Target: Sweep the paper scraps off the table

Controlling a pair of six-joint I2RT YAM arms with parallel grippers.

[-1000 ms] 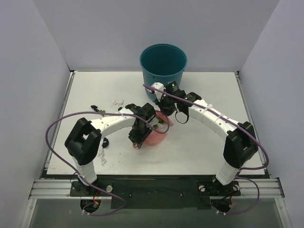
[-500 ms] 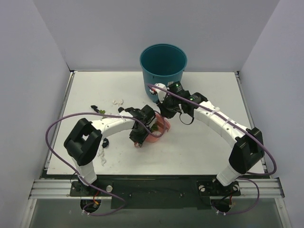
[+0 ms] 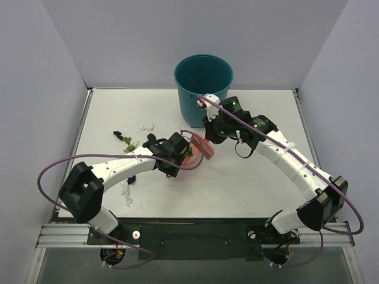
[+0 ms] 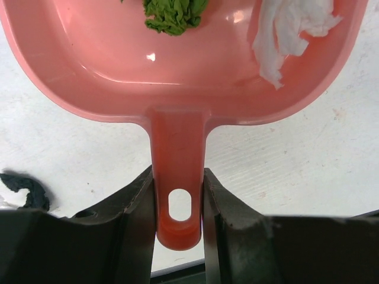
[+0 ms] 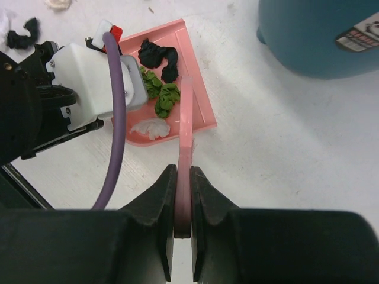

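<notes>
My left gripper (image 4: 179,201) is shut on the handle of the pink dustpan (image 4: 106,77), which lies near the table's (image 3: 249,177) middle. The pan (image 5: 201,100) holds paper scraps: a green one (image 4: 174,12), a white one (image 4: 290,29) and a black one (image 5: 157,56). My right gripper (image 5: 183,207) is shut on the thin pink brush (image 5: 186,142), whose far end reaches over the pan's open edge. From above, both grippers meet at the pan (image 3: 200,146), left gripper (image 3: 176,155) on its left, right gripper (image 3: 212,131) behind it. Loose scraps (image 3: 127,142) lie left of the pan.
A teal bucket (image 3: 203,80) stands at the back, just behind the right gripper, and fills the upper right of the right wrist view (image 5: 320,35). More white scraps (image 3: 125,190) and a black one (image 4: 23,186) lie near the left arm. Grey walls enclose the table.
The left arm has stretched out and carried the dustpan a little toward the bucket. The right arm's elbow has swung right, the brush staying at the pan. Both grips are unchanged.
</notes>
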